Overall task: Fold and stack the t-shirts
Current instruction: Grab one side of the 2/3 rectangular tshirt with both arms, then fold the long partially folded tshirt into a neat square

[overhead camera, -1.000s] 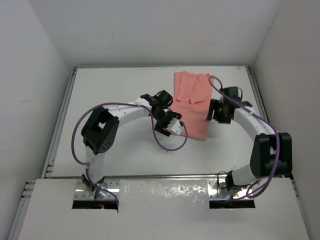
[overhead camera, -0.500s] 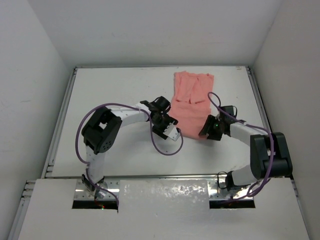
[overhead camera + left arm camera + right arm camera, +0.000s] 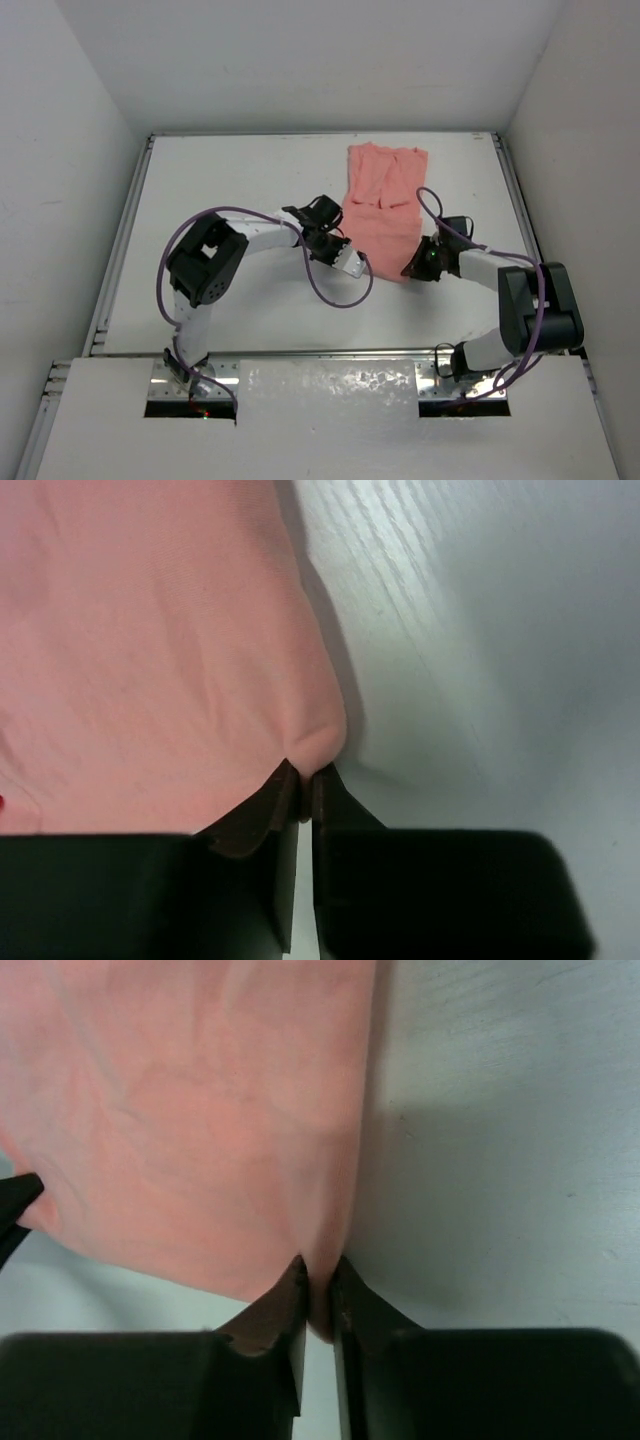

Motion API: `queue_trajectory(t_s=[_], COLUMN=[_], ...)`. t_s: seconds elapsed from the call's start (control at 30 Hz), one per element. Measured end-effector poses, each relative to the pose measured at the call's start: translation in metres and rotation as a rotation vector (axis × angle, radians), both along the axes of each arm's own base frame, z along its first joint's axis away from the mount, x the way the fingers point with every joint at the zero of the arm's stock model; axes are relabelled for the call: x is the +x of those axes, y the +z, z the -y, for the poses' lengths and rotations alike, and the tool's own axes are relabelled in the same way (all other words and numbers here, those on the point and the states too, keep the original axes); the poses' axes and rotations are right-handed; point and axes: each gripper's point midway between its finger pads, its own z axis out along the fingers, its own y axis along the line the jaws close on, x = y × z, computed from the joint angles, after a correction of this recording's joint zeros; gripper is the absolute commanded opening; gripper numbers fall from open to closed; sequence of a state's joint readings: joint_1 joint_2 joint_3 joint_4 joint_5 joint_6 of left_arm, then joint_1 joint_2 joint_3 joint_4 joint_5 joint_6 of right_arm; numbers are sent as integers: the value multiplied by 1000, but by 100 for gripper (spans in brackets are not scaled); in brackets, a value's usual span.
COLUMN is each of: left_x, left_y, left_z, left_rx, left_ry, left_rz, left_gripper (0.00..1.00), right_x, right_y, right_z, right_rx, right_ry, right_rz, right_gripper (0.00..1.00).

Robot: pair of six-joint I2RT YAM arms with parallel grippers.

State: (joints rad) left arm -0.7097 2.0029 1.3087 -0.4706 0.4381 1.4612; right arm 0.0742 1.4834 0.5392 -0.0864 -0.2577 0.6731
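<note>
Grip on t-shirt (image 3: 383, 200) at both near corners

Left end effector (image 3: 305, 780) closed on the near left corner of the salmon t-shirt, a small bulge of cloth pinched between its fingertips; t-shirt lies as a narrow strip on the white table (image 3: 230, 180), right of centre, reaching toward the far edge; right end effector (image 3: 318, 1282) closed on the near right corner, cloth edge clamped between its fingertips.

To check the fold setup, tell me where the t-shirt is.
In the top view the t-shirt lies right of centre on the table, its near edge pinched by the left gripper and the right gripper.
</note>
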Motion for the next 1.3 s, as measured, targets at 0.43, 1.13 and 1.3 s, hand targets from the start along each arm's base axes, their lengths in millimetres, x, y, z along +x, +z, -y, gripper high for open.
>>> queue_trajectory(t_s=[0.43,1.13,1.3], left_x=[-15,-171,-214], left_y=[0,82,115], left_z=[6,-32,-39], left_rx=[-41,39,42], left_ry=[188,325,301], left_rz=[-160,-450,-481], left_gripper=[0,0,0], right_x=[-18,-146,-169], right_y=[4,72,97], right_z=[5,-15,-20], right_rx=[-59,-38,11], right_ry=[125,457,471], right_rz=[-43,-86,-140], right_gripper=[0,0,0])
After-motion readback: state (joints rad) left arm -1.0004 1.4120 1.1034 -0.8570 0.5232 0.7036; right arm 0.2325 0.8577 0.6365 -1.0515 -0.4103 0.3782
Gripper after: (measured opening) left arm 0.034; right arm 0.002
